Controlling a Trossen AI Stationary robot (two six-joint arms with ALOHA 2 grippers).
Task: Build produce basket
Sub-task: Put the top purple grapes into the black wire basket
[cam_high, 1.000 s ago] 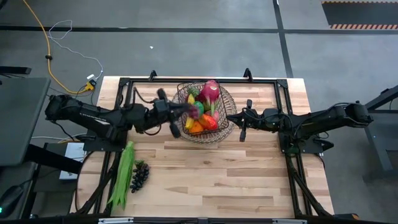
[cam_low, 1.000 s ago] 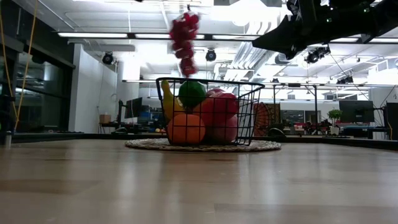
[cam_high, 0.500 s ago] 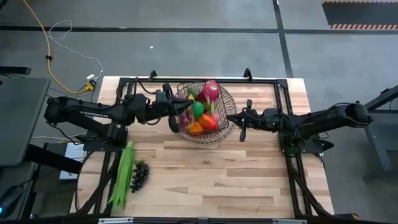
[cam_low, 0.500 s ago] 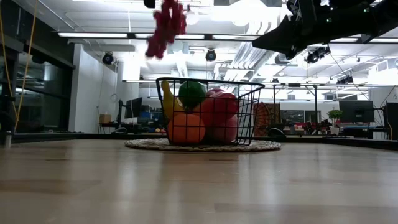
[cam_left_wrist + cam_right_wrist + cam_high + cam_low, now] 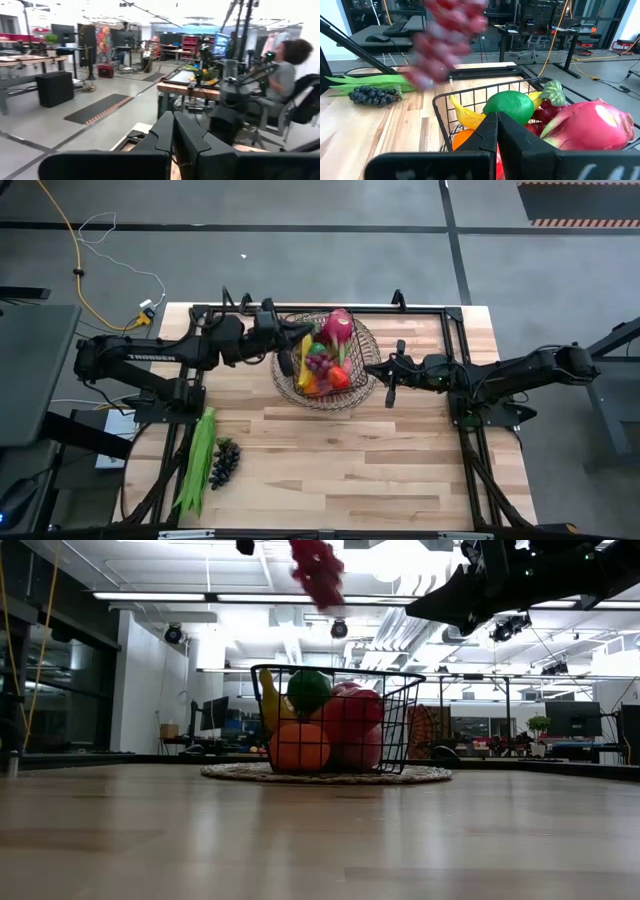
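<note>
The dark wire basket (image 5: 352,392) stands on a round woven tray (image 5: 420,775) at the table's far middle. It holds a pink dragon fruit (image 5: 590,125), a green fruit (image 5: 510,107), a banana (image 5: 465,116) and an orange (image 5: 298,748). A bunch of red grapes (image 5: 317,568) hangs above the basket's left part from my shut left gripper (image 5: 289,361). My right gripper (image 5: 372,370) is shut and holds nothing, level at the basket's right side. Green beans (image 5: 198,458) and dark grapes (image 5: 225,463) lie near the table's left front. My left gripper holds the red grapes (image 5: 318,363) at the bunch's top. My own fingers (image 5: 174,132) hide the place of contact in the wrist view, and it lies above the low view's edge. The fingers come level from the table's left. The bunch hangs below them, clear of the basket.
A black frame rail (image 5: 330,308) runs along the table's far edge behind the basket. Bare wooden tabletop (image 5: 350,470) spreads across the near half. A person sits in the room beyond the table (image 5: 287,65).
My left gripper has swung toward the table's far edge and a little up, still shut on the red grapes. The bunch has risen and swings below it, first toward the left, now back over the basket. My right arm has kept still.
</note>
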